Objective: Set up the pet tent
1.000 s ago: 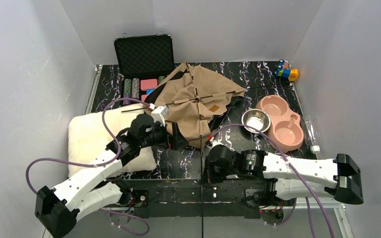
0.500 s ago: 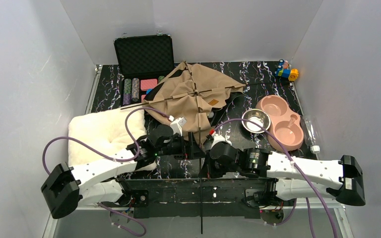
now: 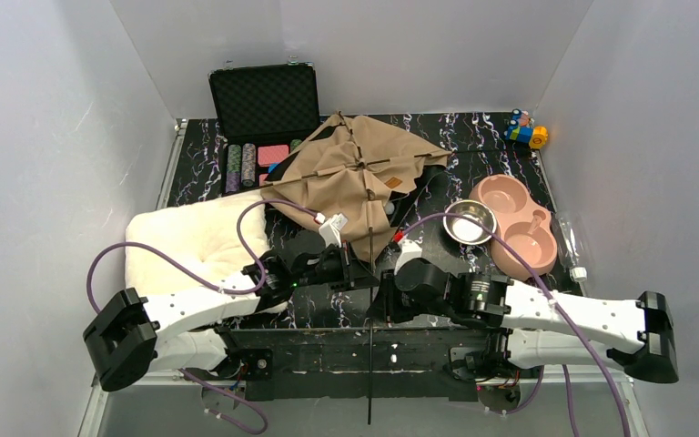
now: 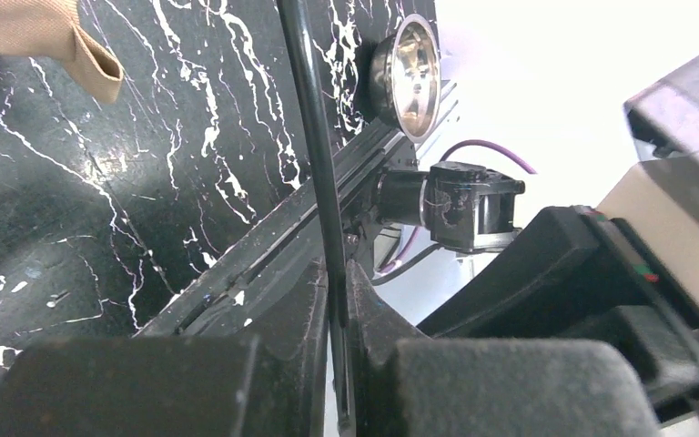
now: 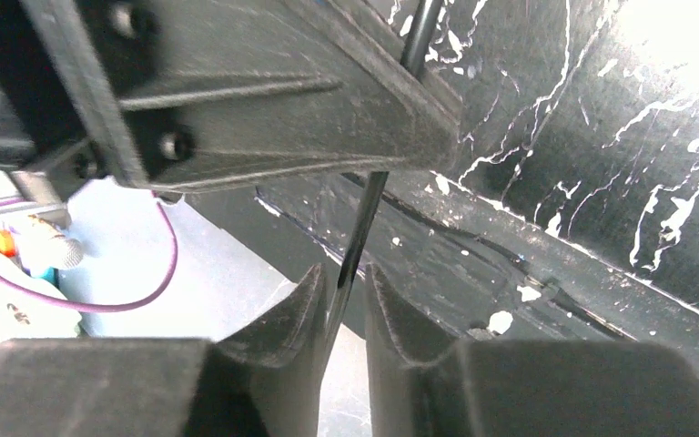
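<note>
The pet tent (image 3: 359, 173) lies collapsed as flat tan canvas at the back middle of the table; one corner (image 4: 45, 36) shows in the left wrist view. A thin black pole (image 3: 370, 346) runs from its near corner past the table's front edge. My left gripper (image 3: 357, 273) is shut on this pole (image 4: 314, 137), which is pinched between the fingers (image 4: 337, 300). Just nearer, my right gripper (image 3: 375, 309) straddles the same pole (image 5: 364, 228). Its jaws (image 5: 346, 291) stand slightly apart: the pole leans on the left finger, with a gap beside the right one.
A fluffy cream cushion (image 3: 191, 250) lies at the left. An open black case (image 3: 266, 102) with poker chips (image 3: 246, 162) stands at the back left. A steel bowl (image 3: 470, 221), a pink double bowl (image 3: 514, 223) and a clear bottle (image 3: 572, 246) sit at the right, and a toy (image 3: 526, 132) at the back right.
My left arm swung from beside the cushion to the pole and shut on it. My right gripper, shut on the pole before, has loosened. The tent shifted slightly.
</note>
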`<state>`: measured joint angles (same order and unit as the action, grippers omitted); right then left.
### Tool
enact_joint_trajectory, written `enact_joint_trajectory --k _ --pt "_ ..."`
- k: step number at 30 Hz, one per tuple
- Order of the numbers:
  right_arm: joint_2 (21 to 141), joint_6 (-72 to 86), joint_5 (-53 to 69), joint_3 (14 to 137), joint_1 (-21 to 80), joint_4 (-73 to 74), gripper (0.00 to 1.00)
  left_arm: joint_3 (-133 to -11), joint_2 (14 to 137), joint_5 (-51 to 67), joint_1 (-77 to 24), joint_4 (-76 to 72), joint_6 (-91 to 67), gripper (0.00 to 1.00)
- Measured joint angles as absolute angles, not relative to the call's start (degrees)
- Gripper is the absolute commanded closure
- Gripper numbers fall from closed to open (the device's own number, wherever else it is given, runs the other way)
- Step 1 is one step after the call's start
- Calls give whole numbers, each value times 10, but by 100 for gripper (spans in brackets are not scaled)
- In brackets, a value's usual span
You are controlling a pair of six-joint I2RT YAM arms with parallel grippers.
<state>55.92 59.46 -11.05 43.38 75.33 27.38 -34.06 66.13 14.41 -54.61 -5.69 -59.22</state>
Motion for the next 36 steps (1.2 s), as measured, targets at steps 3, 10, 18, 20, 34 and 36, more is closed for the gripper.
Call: enact_joint_trajectory --k 3,10,18,20,34,36 --pt "533 583 -119 434 752 272 39 -341 661 132 -551 -61 -601 100" --pt "466 571 -105 419 749 268 31 -359 659 93 -555 -66 -604 100" --pt "435 612 -42 333 768 234 38 -401 668 46 -554 -86 -597 100" --pt "438 621 -33 323 778 234 42 -403 673 40 -551 -92 -595 100" --pt "436 658 -32 320 816 220 70 -422 689 36 -518 -92 -566 100" --pt "436 658 -39 320 816 219 75 -422 689 36 -516 -91 -564 100"
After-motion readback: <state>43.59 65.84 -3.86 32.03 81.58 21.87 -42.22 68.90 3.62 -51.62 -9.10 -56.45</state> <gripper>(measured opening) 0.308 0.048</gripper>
